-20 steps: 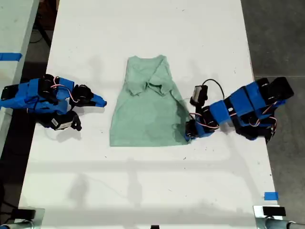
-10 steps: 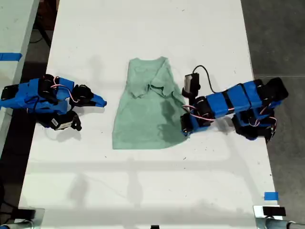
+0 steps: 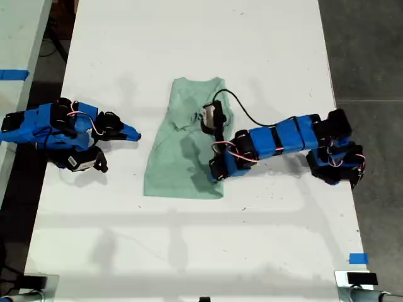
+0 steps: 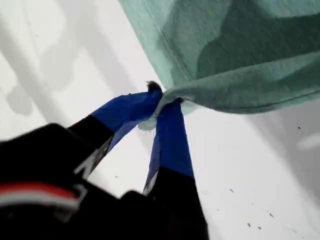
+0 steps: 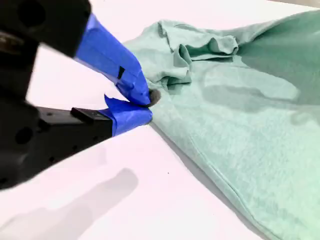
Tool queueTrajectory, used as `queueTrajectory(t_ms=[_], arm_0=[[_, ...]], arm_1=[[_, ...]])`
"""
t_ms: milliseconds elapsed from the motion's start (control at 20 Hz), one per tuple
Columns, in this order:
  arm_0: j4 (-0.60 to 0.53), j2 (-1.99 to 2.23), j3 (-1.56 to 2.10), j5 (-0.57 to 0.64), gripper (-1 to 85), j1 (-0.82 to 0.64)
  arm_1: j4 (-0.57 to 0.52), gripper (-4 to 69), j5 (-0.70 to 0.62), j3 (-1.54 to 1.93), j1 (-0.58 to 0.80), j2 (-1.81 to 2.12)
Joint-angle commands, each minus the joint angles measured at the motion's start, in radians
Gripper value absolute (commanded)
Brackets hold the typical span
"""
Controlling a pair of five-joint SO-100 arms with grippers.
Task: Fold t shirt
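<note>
My first gripper (image 4: 162,102): its two blue fingers are seen pressed together on a bunched fold of the t shirt (image 4: 240,60), and the cloth is drawn taut and held up off the white surface from that pinch.
First arm: in the exterior view it is stretched in from the view's right, with my first gripper (image 3: 217,173) placed over the right-hand part of the shirt, near the hem.
Cable (image 3: 242,113): a black loop is seen arching from the first arm's wrist module over the shirt.
My second gripper (image 5: 145,106): the blue tips are brought together with nothing caught between them. They are pointed at the shirt's edge but kept just apart from it.
Second arm: it is laid low at the exterior view's left, with my second gripper (image 3: 132,134) aimed toward the shirt and clear of it.
T shirt (image 3: 179,163): the pale mint cloth is spread in the middle of the table (image 3: 189,38), between the two arms. Its right side is pulled inward under my first gripper, and its sleeves are crumpled together near the collar end (image 5: 200,50).
Shadow: a dark patch is cast on the cloth beneath the first arm.
Tape (image 3: 357,258): a small blue piece is stuck by the table's edge at the exterior view's lower right.
</note>
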Motion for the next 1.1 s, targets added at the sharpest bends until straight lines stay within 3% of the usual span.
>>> queueTrajectory(t_ms=[0, 150, 300, 350, 450, 550, 800, 1050], arm_0=[[-0.008, 0.005, 0.023, 0.006, 0.4, 0.009], [-0.008, 0.005, 0.023, 0.006, 0.4, 0.011], [-0.008, 0.005, 0.023, 0.006, 0.4, 0.012], [-0.008, 0.005, 0.023, 0.006, 0.4, 0.012], [-0.008, 0.005, 0.023, 0.006, 0.5, 0.012], [-0.008, 0.005, 0.023, 0.006, 0.6, 0.012], [-0.008, 0.005, 0.023, 0.006, 0.6, 0.012], [-0.008, 0.005, 0.023, 0.006, 0.6, 0.011]], arm_1=[[-0.115, 0.7, -0.04, -0.063, 0.003, -0.048], [-0.229, 0.8, -0.081, -0.075, 0.003, -0.147], [-0.273, 1.2, -0.101, -0.092, 0.009, -0.209], [-0.279, 9.0, -0.114, -0.092, 0.008, -0.21], [-0.279, 37.3, -0.14, -0.097, 0.002, -0.204], [-0.261, 45.3, -0.153, -0.115, -0.003, -0.193], [-0.167, 44.8, -0.138, -0.12, -0.002, -0.114], [0.152, 37.3, 0.043, -0.1, 0.026, 0.172]])
